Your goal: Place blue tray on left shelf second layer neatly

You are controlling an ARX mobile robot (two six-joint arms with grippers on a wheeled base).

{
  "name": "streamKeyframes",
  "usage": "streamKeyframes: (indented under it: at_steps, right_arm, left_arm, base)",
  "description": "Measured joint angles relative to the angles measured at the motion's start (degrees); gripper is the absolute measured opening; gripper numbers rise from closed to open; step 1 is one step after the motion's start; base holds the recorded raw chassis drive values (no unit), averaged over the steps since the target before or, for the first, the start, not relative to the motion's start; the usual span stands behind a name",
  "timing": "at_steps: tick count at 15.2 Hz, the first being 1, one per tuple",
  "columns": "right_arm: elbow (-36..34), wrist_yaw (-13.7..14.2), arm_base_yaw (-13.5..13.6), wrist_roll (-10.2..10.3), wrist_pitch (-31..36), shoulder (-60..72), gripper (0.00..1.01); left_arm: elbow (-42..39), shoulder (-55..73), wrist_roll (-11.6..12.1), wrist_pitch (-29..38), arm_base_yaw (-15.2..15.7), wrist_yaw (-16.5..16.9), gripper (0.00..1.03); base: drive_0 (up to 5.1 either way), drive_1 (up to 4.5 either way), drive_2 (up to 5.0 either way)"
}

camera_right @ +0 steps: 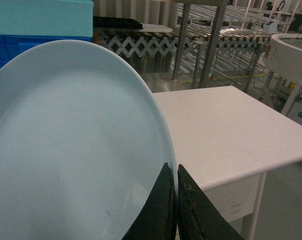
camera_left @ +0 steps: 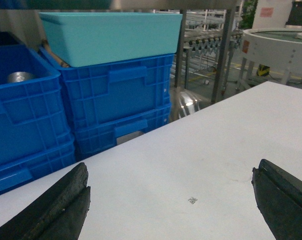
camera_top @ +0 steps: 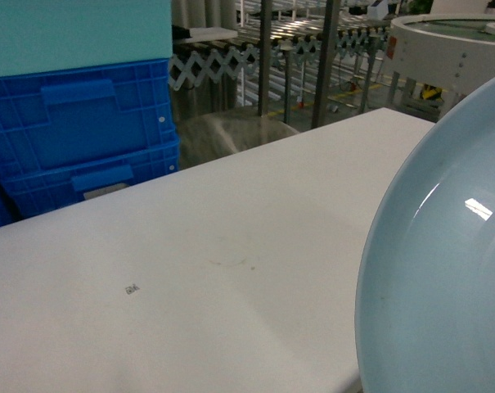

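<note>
Pale-blue and glossy, the blue tray is clamped by its rim in the right tool, whose two dark fingers are pressed together on the edge nearest the wrist, so the round dish spreads up and to the left of that tool, lifted off the white desk and tilted on edge instead of lying flat. From the head camera the same tray fills the right side, its inner face turned toward the robot. The left tool hangs over the desk with its fingers wide apart and nothing between them; it is well apart from the tray, so the right arm alone carries the load. What the coming move turns on, as I judge it, is that the goal lies across from the carrying tool: deep-blue crates with a teal bin on top stand ahead and to the left of it, beyond the far edge of the desk, while steel posts rise farther back. I cannot tell from these views which rail is the left shelf's second layer. The tray will need swinging leftward and levelling before it can sit neatly.
</note>
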Motion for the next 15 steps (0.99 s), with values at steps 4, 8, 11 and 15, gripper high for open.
streamKeyframes:
  at_steps: [4, 8, 11, 15]
  right_arm:
    - [0.0, 0.02, 0.0, 0.0, 0.0, 0.0, 0.02]
    - [0.0, 0.02, 0.0, 0.0, 0.0, 0.0, 0.02]
    - [0.0, 0.02, 0.0, 0.0, 0.0, 0.0, 0.02]
    - [0.0, 0.09, 0.0, 0.0, -0.02, -0.04, 0.02]
  left_arm:
    - [0.0, 0.0, 0.02, 0.0, -0.04, 0.0, 0.98]
    - [0.0, 0.0, 0.02, 0.0, -0.04, 0.0, 0.98]
    - [0.0, 0.0, 0.0, 0.0, -0.04, 0.0, 0.98]
    - [0.0, 0.0, 0.0, 0.07, -0.11, 0.04, 0.98]
  base:
    - [-1.6, -1.58, -1.6]
    - [-1.7, -1.69, -1.7]
    - [-1.6, -1.58, -1.6]
    - [-0.4, -0.38, -0.4]
